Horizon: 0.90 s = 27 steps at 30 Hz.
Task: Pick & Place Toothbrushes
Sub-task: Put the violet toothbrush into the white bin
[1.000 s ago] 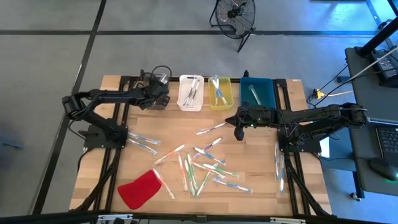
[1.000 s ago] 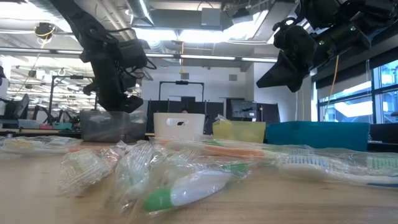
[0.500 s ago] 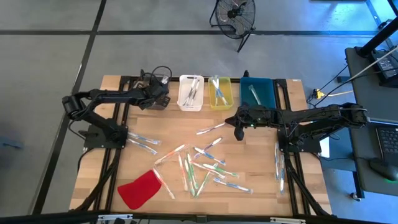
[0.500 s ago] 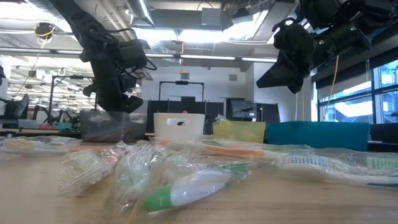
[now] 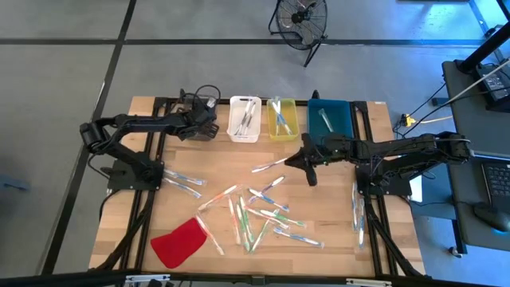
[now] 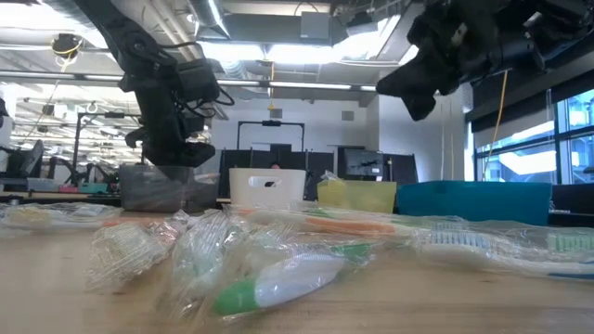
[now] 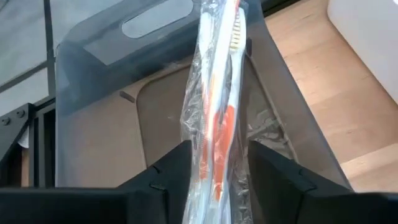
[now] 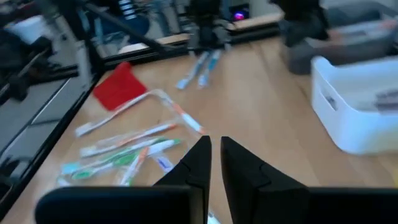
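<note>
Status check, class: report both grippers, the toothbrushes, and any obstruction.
Left gripper over grey bin, jaws parted around wrapped orange toothbrush. Right gripper empty, jaws near shut, above table. Loose toothbrushes remain. No obstruction seen.

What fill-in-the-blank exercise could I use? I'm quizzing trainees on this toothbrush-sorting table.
1. The wrapped toothbrush between the left gripper fingers has an ____ handle.
2. That gripper hovers over the ____ bin.
3. Between the white bin and the blue bin stands a ____ bin.
4. The flat cloth-like piece near the table's front left is ____.

Missing words: orange; grey; yellow; red
</note>
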Motion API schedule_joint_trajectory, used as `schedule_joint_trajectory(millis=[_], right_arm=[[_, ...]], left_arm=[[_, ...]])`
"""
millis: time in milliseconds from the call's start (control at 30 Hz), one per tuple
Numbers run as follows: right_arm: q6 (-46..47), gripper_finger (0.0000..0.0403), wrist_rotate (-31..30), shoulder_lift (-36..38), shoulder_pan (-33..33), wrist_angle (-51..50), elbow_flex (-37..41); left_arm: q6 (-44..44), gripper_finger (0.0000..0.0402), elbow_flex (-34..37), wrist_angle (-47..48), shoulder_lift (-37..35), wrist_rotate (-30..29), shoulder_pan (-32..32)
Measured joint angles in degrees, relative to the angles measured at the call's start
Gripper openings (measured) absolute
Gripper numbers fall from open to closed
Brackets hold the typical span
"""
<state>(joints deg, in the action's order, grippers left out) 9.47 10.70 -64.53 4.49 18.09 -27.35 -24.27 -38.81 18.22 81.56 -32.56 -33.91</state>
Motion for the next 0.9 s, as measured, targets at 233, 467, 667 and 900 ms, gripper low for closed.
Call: schedule_joint_trajectory(millis=[233, 467, 667, 900], right_arm=[[-2.95, 0.0101, 0.91, 0.00, 0.00, -0.04, 0.00], [-8.43, 0.0181, 0.02, -0.56, -0.87, -2.62, -2.49], [-13.78, 0.0211, -5.91, -3.27, -2.50, -12.54, -8.78], [-16.52, 0.0200, -7.43, -7.57, -2.62, -22.83, -13.86]], left_arm=[[0.00, 0.0206, -2.87, 2.52, -0.02, 0.68, 0.00], [2.29, 0.0230, -6.75, 8.30, -0.04, 0.77, 0.01], [2.99, 0.0224, -8.87, 12.77, -0.19, 0.96, 1.24], [2.99, 0.0212, -9.03, 16.27, -3.71, 3.84, 4.28]])
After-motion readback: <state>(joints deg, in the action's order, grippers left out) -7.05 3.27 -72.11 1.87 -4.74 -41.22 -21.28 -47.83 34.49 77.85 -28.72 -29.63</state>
